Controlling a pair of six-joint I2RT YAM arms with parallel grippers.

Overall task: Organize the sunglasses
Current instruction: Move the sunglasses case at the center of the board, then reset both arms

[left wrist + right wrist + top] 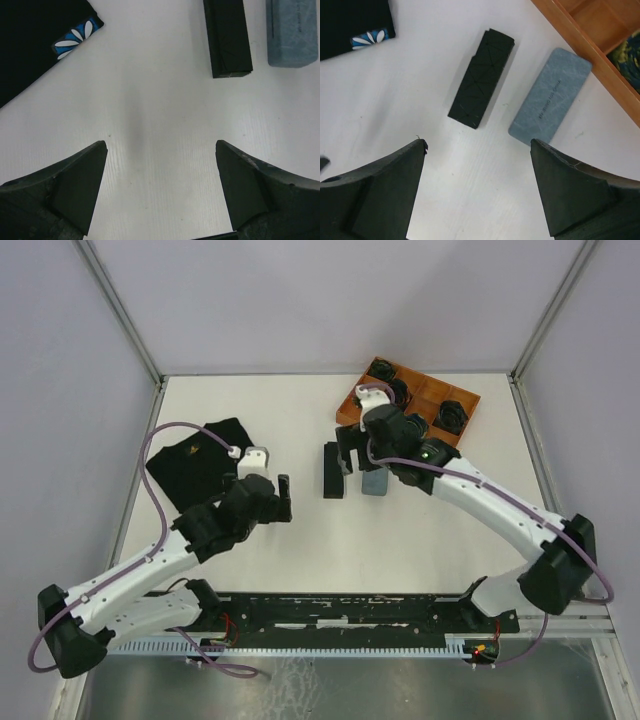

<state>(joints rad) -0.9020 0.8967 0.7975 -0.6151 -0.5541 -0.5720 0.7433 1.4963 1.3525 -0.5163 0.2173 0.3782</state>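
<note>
No sunglasses show in any view. A black oblong case (332,472) (227,37) (481,77) lies mid-table, with a grey-blue case (374,483) (292,32) (550,97) just to its right. My left gripper (281,500) (160,150) hovers open over bare table, to the left of and nearer than the cases, with nothing between its fingers. My right gripper (347,448) (477,145) hangs open above the near ends of the two cases and is empty too.
A black cloth pouch (200,460) (30,45) (350,22) with a blue flower print lies at the left. A wooden compartment tray (470,415) (580,40) holding dark items stands at the back right. Frame posts mark the table's corners.
</note>
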